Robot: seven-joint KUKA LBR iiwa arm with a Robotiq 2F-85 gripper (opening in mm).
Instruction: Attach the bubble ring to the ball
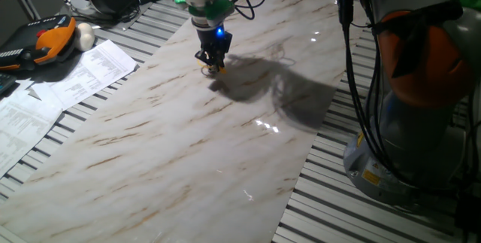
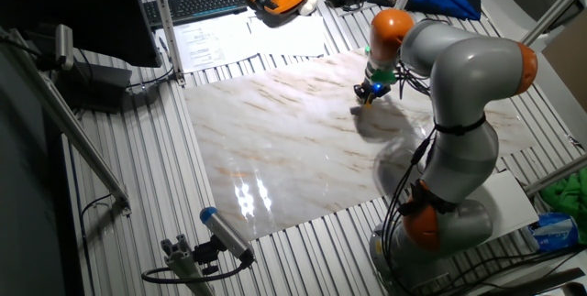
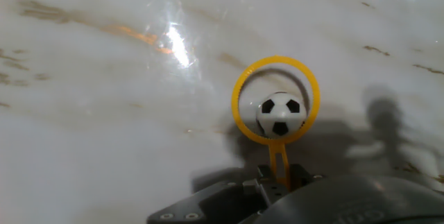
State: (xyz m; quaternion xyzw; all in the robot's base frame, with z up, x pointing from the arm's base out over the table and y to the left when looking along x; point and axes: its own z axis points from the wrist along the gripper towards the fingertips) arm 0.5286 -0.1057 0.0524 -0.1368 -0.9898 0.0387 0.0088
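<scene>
1. The marble-patterned tabletop (image 1: 188,138) is glossy and looks slick, so my main worry is the ball rolling off. If the loop comes down off-centre and its rim clips the ball's side, the ball will likely skate out from under it.
2. The gripper (image 1: 213,62) hangs low over the far part of the tabletop, fingers pressed together and pinching the stem of the bubble ring (image 3: 276,100). The grip is on a thin stem, so a sideways nudge against the table could twist the ring in the fingers and spoil the alignment.
3. The bubble ring juts out just ahead of the fingertips, its loop facing the hand camera.
4. The ball (image 3: 280,114), a tiny football, shows through the loop, low and right of its centre, close to the lower rim. I cannot tell whether the ring touches the ball or sits above it; the fixed views show it too small.
</scene>
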